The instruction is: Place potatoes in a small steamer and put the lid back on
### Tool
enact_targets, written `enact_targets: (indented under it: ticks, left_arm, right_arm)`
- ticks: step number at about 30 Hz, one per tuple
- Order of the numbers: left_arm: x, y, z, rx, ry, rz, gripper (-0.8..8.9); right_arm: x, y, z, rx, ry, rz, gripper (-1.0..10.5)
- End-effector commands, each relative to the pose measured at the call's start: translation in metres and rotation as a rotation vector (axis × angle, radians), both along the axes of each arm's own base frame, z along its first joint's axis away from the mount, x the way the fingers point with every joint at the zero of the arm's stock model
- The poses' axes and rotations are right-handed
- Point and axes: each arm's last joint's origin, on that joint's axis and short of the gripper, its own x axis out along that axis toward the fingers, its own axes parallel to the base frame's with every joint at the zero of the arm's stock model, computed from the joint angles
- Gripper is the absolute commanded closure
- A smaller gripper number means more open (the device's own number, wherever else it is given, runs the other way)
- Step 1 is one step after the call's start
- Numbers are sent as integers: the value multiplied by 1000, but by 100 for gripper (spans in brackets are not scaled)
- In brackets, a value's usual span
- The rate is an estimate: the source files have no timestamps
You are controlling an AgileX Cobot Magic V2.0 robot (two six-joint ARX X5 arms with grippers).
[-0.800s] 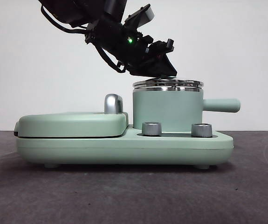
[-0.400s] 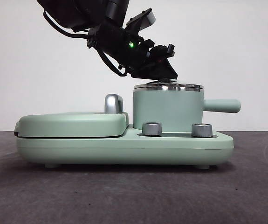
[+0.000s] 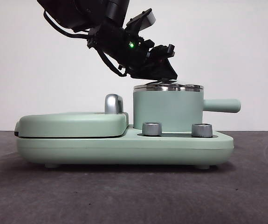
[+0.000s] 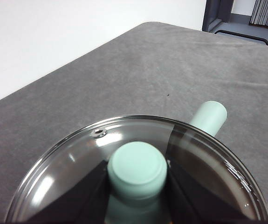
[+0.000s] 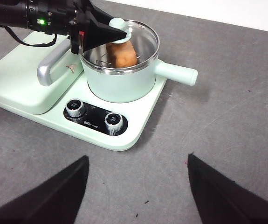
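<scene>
Lid [image 4: 138, 186] lower; potato [image 5: 122, 55] half hidden.

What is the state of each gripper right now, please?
Left gripper: opening, letting go of the lid's knob, over the small steamer.
Right gripper: open, holding nothing.

Glass lid [image 4: 78, 163], clear and glossy, with polished steel rim and smooth matt mint knob [image 4: 137, 170]; small steamer [image 3: 167, 110], satin mint enamel look; potato [image 5: 121, 53], rough orange-brown skin; table [image 3: 124, 196], matt grey, finely textured.
</scene>
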Motion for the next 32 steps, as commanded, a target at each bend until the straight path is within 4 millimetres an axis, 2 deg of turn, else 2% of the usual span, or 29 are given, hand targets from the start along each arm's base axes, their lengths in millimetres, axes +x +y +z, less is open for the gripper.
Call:
enact_targets:
  ticks: [1, 9, 15, 21, 32]
  left_arm:
    - [-1, -6, 6, -9, -18, -23, 581]
    - [-9, 1, 14, 32, 40, -19, 546]
    - [-24, 14, 41, 47, 69, -15, 537]
    - [-39, 42, 66, 71, 158, 23, 537]
    - [-67, 110, 105, 97, 282, 137, 537]
  right_arm:
    - [0, 0, 2, 7, -9, -5, 617]
    - [0, 0, 2, 8, -9, -5, 617]
    - [0, 0, 2, 8, -8, -5, 617]
    - [0, 0, 2, 7, -3, -5, 617]
    - [0, 0, 2, 7, -5, -5, 617]
